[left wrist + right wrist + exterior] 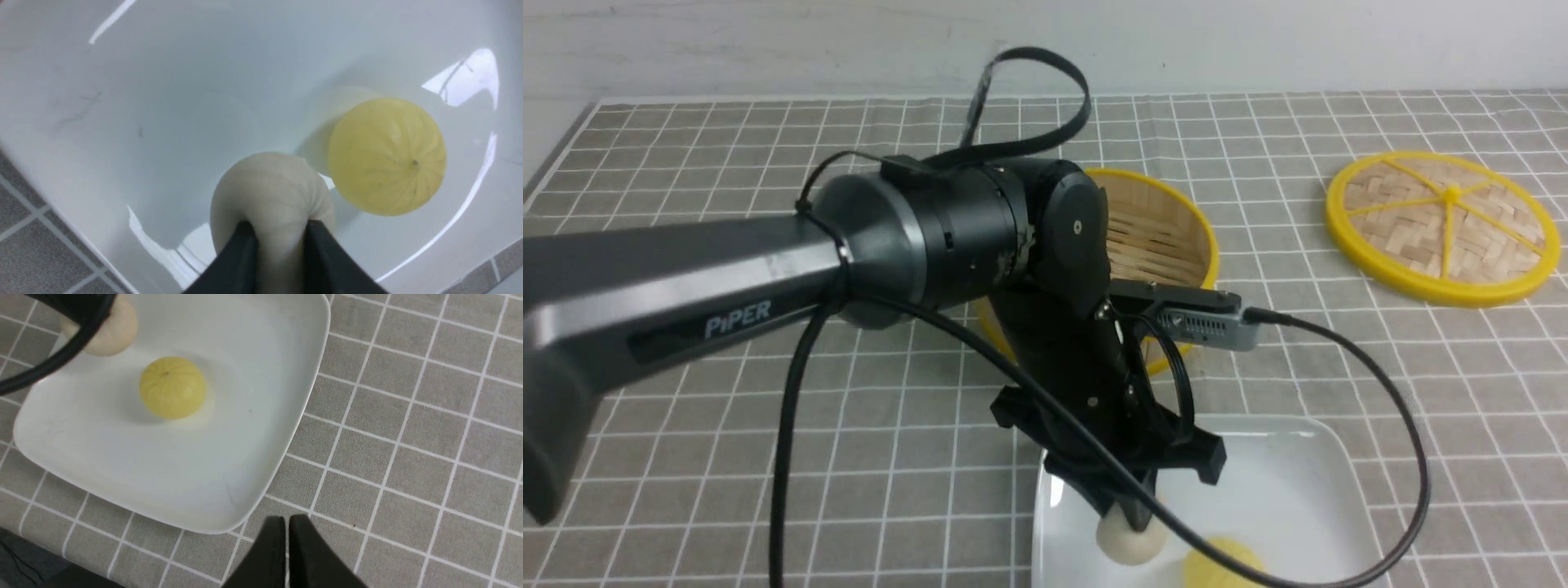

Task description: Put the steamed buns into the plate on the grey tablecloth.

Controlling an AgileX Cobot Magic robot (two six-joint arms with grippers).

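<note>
**Cream bun pinched over the plate, yellow bun lying beside it**

The cream bun [271, 192] is sitting in the plate [1290, 474], close to its left rim on the robot's side. The left fingers [241, 253] are pinching it from above, narrowed to a slim gap with its pleated top squeezed between them. I cannot tell whether it is resting on the glaze or hanging just above it. The yellow bun [386, 155] is lying on the plate just beside it, on its right and apart from it.

Bare white floor is spreading from the two buns toward the plate's far rim and right rim. The right fingers [271, 547] are pressed together with nothing between them, hovering over the cloth just outside a rounded corner of the plate.

The grey tablecloth [768, 425] is covering the counter, and wide stretches of it are lying open left of the plate. The steamer basket [1168, 229] is standing beyond the plate, partly hidden by the left arm's wrist. Its woven lid [1441, 229] is lying flat, well apart at far right. A pale wall [768, 41] is closing off the far edge.
</note>
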